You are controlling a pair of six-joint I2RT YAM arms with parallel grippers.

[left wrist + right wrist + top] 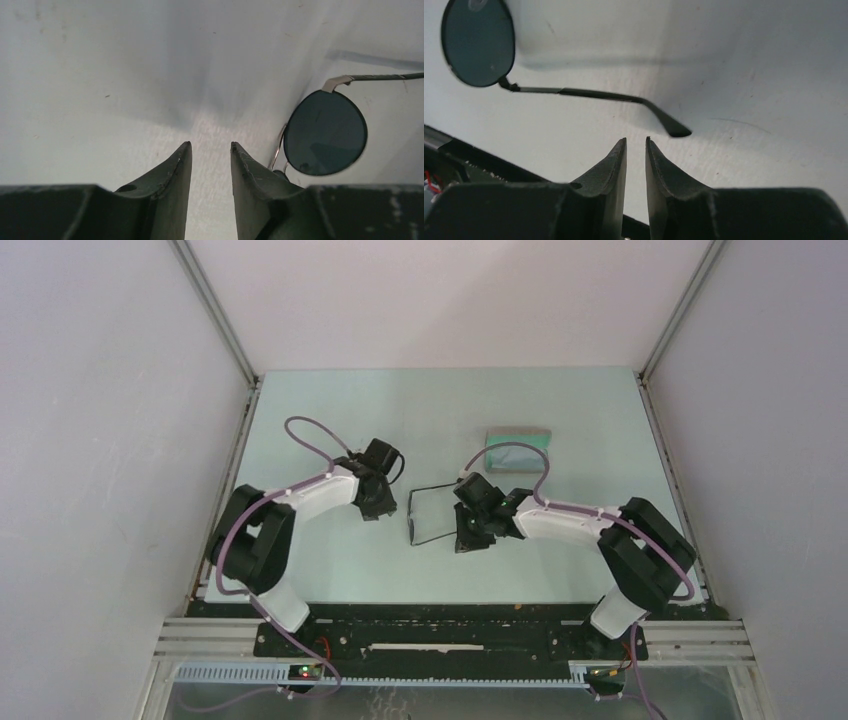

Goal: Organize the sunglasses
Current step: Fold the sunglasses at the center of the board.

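Pale green desk (330, 570), walled in white: two robot arms bolted at the near edge reach inward to the sunglasses (413, 520), which lie unfolded on the surface between them. The left tool (380, 505), slightly parted and empty, sits just beside the frame front; its wrist camera shows one dark oval lens (325, 132) just right of the fingertips (186, 150). The right tool (466, 535), all but closed on nothing, hovers at the temple ends, the near temple tip (676, 131) just ahead and right of its fingertips (621, 147). Lenses face the left arm and the temples run across toward the right arm, so each arm looks placed to take its own end. Farther back, well apart from both tools, a grey case (518, 448) lies with its green lining showing.
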